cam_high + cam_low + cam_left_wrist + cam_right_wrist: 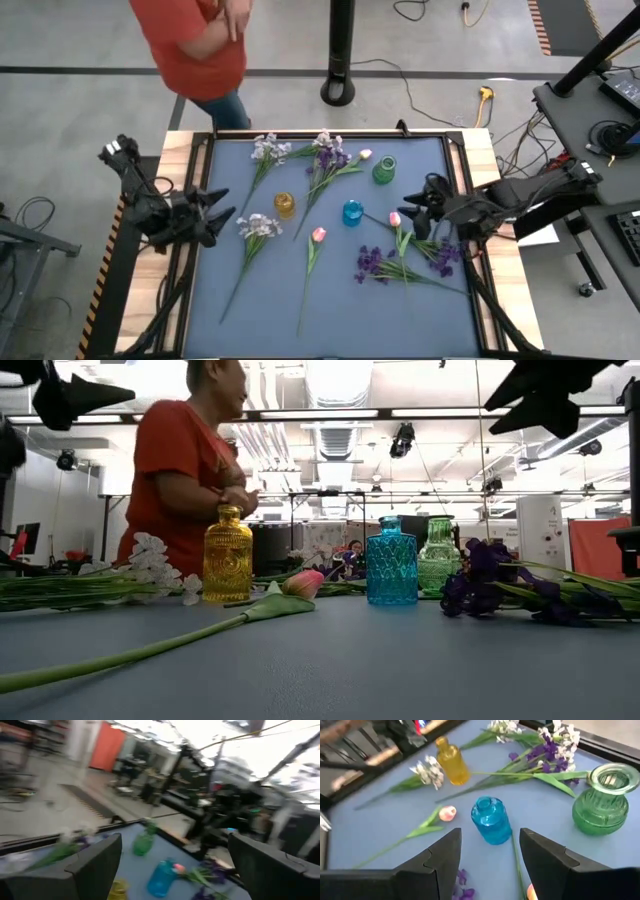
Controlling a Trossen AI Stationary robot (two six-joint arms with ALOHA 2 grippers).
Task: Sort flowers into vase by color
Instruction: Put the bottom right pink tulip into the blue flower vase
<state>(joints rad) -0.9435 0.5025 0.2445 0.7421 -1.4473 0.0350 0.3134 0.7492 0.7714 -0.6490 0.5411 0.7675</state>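
Left gripper (pixel 172 865) is being held with fingers (pixel 97 862) spread wide, nothing between them. Blue worktop (pixel 130 862) is being viewed past them. Green vase (pixel 143 842), blue vase (pixel 161 877) and part of a yellow vase (pixel 117 890) are being seen standing on it; pink tulip bud (pixel 178 868) is lying just beside the blue vase. Background is being blurred.

Bright ceiling strip lights glare; left wrist view blurred, perhaps motion.

Grey concrete floor (pixel 90 40) with cables (pixel 430 80) trailing (black and yellow). Black pole base (pixel 339 92) behind the counter (pixel 180 150); person in an orange shirt (pixel 190 40) stands there. Ceiling strip lights (pixel 430 412) overhead, orange panel (pixel 596 548) far off.
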